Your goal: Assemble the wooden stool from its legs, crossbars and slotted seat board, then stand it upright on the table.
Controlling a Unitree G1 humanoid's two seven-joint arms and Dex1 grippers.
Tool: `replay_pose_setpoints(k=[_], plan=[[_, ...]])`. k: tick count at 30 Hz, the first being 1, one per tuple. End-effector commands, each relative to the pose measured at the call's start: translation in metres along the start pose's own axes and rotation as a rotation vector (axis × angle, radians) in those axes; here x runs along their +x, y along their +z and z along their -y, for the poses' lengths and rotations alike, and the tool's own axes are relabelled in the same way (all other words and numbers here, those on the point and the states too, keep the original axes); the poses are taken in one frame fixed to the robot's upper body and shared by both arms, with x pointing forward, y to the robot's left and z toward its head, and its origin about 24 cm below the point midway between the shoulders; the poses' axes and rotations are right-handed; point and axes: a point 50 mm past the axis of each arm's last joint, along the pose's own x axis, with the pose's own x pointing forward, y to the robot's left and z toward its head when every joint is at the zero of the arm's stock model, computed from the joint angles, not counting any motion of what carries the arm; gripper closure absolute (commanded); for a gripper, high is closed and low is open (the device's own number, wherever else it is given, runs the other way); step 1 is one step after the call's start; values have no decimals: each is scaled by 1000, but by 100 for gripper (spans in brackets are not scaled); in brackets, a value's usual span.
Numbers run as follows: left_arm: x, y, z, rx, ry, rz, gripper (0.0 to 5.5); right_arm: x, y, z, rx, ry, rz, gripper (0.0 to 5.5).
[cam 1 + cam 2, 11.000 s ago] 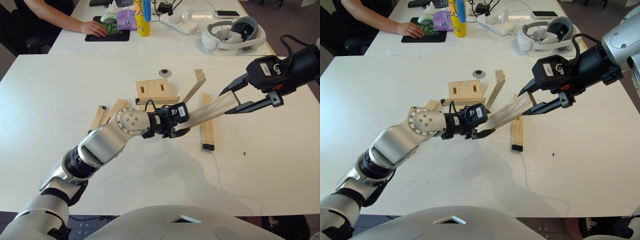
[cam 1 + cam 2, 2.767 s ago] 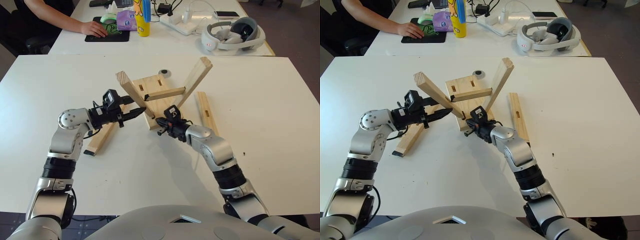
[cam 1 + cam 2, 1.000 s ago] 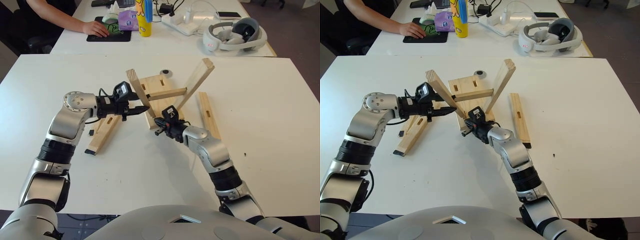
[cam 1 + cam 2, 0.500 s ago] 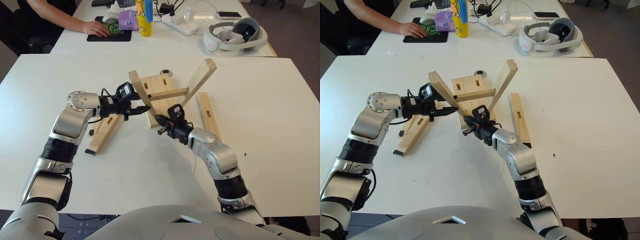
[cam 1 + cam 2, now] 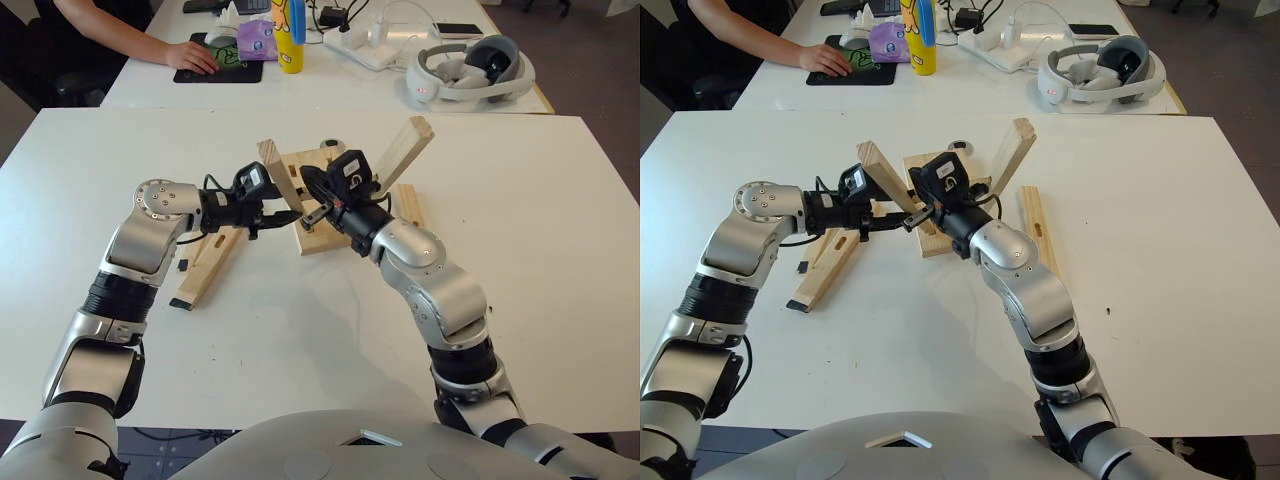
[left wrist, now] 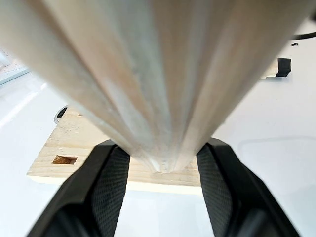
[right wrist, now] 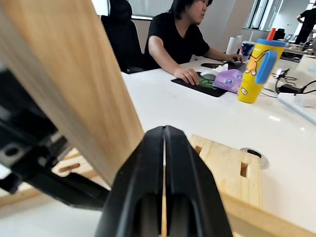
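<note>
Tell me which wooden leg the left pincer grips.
The tilted leg at the seat board's left edge, clamped in the left pincer; two lie flat, one leans opposite.

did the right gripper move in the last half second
Yes. The right gripper shifted from the seat board's near edge to back over the board, away from the robot.

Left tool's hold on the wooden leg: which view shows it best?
Left wrist view: the leg sits clamped between the left tool's two black pads, contact plain on both sides. The eye views show that tool from above, holding the tilted leg low, by the seat board. The right wrist view shows the leg's broad face.
</note>
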Motion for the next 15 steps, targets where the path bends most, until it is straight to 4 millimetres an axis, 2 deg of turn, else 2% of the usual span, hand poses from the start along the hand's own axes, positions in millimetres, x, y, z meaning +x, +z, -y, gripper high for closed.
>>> replay_pose_setpoints(k=[1, 3, 4, 6, 7, 11, 15], plan=[[4, -20, 4, -45, -15, -114, 345, 0, -24, -3, -58, 9, -150, 550], [4, -19, 4, -46, -11, -114, 345, 1, -11, -2, -25, 2, -62, 550], [4, -19, 4, -47, -8, -113, 345, 0, 3, 1, 16, -1, 41, 550], [3, -20, 4, -48, -5, -114, 345, -8, 22, 7, 103, 8, 192, 550], [3, -20, 4, -51, -2, -116, 345, -15, 26, 11, 120, 19, 231, 550], [-1, -23, 3, -58, 14, -124, 345, -42, 14, 22, 107, 106, 222, 550], [-1, -21, 1, -54, 11, -127, 345, -57, -17, 29, 72, 97, 71, 550]])
